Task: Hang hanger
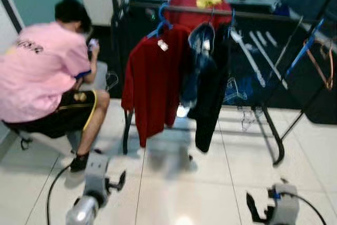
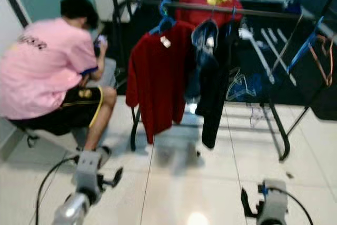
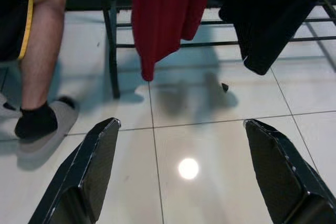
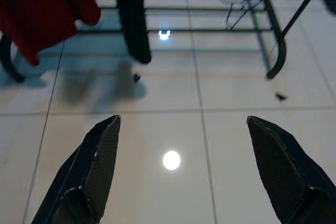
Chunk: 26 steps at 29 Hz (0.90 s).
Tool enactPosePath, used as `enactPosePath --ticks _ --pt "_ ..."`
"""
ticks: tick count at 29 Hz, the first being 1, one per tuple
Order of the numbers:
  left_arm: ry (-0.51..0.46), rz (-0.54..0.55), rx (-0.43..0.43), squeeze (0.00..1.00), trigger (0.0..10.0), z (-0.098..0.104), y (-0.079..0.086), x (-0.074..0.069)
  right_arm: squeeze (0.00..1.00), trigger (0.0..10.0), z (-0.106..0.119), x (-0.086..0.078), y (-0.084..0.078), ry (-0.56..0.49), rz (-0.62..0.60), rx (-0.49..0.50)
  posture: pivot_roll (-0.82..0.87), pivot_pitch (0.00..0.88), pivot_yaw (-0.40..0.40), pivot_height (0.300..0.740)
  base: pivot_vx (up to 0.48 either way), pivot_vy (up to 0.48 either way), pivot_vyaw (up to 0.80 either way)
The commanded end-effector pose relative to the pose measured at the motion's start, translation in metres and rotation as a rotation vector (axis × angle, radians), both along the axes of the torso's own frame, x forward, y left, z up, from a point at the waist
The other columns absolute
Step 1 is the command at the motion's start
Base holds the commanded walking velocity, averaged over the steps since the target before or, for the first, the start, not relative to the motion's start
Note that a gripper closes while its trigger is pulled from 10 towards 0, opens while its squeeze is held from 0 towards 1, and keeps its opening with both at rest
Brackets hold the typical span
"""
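Rack (image 1: 274, 130) holds a red shirt (image 1: 152, 82) on a blue hanger (image 1: 160, 22); left gripper (image 3: 178, 171) and right gripper (image 4: 181, 169) gape empty before it; shirt tag unreadable.

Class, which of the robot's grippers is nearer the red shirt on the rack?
Left. The left gripper is low, almost below the red shirt; the right gripper is off to the shirt's right.

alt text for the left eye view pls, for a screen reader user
A black clothes rack on a white tiled floor holds a red shirt on a blue hanger beside dark clothes. A person in a pink shirt sits at left. The left gripper and right gripper hang low, holding nothing.
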<state>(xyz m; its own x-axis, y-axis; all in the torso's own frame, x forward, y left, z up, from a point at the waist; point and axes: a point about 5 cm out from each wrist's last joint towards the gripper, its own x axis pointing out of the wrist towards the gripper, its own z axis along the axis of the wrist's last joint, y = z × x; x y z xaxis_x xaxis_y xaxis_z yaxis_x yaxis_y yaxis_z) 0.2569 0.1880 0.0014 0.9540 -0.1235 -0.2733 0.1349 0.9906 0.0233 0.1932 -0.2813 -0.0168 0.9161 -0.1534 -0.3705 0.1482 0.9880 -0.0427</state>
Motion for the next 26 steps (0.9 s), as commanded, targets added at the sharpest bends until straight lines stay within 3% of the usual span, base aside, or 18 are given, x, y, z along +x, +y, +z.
enactPosePath --ticks 1,6,13,17,26 --pt "0.041 -0.006 0.011 0.0 10.0 -0.007 0.002 -0.005 0.0 10.0 -0.005 -0.009 0.0 0.023 -0.011 0.005 -0.03 0.108 -0.052 0.74 0.0 -0.435 0.0" --pt "0.05 -0.002 0.013 0.0 10.0 -0.007 0.004 -0.002 0.0 10.0 -0.004 -0.009 0.001 0.017 -0.011 0.003 -0.04 0.11 -0.048 0.74 0.055 -0.423 0.0" --pt "0.059 0.03 -0.002 0.0 10.0 -0.005 0.01 0.004 0.0 10.0 -0.005 -0.01 0.001 0.017 -0.016 0.003 -0.04 0.115 -0.045 0.74 0.0 0.0 0.0" --pt "0.045 0.027 -0.013 0.0 10.0 -0.003 0.012 0.004 0.0 10.0 -0.005 -0.01 0.001 0.018 -0.016 0.004 -0.04 0.115 -0.044 0.74 0.324 0.0 0.0" --pt "-0.069 0.032 -0.027 0.0 10.0 0.02 0.016 0.021 0.0 10.0 -0.006 -0.011 0.003 0.018 -0.014 0.002 -0.04 0.118 -0.042 0.74 0.48 0.0 0.0"
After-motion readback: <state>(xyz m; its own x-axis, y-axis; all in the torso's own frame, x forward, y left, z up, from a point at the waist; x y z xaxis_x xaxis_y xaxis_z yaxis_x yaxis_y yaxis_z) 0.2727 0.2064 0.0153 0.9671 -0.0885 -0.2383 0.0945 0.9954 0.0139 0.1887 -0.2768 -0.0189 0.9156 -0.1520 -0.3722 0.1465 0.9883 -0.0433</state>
